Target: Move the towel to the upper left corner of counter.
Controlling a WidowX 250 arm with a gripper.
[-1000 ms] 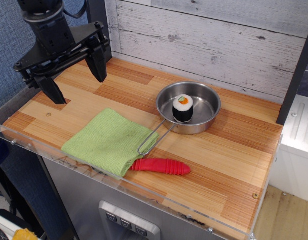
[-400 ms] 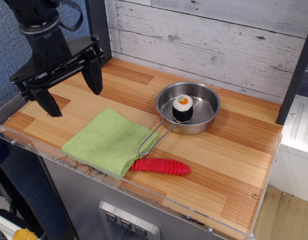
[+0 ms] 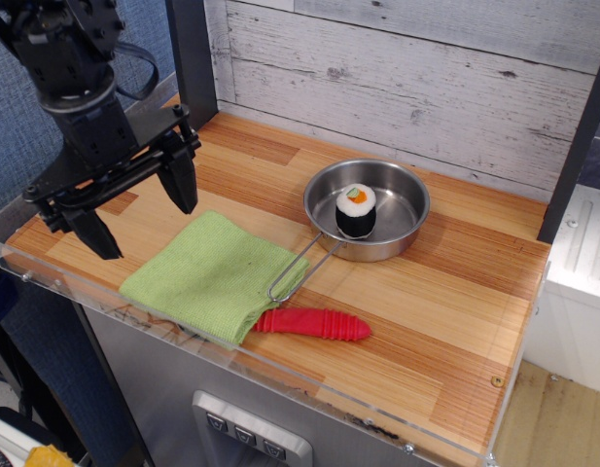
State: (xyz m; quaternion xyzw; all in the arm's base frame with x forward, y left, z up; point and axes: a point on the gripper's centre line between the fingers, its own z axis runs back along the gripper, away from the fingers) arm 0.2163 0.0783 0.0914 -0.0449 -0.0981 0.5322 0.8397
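The lime-green folded towel [image 3: 212,275] lies flat near the front edge of the wooden counter [image 3: 445,321], left of centre. My black gripper [image 3: 142,216] hangs open just left of the towel's back-left corner, fingers spread wide and pointing down. One fingertip [image 3: 184,197] is near the towel's far corner; the other [image 3: 100,238] is over the counter's front left. Nothing is between the fingers.
A steel pan [image 3: 372,209] holding a sushi roll [image 3: 356,210] stands behind the towel's right side. Its wire handle [image 3: 300,265] rests on the towel's right edge. A red ribbed object [image 3: 314,323] lies by the towel's front right corner. A clear acrylic rim [image 3: 280,375] borders the counter.
My gripper has dropped lower and shifted toward the front of the counter, closer to the towel. It stayed open. The towel, pan and red object have not moved.
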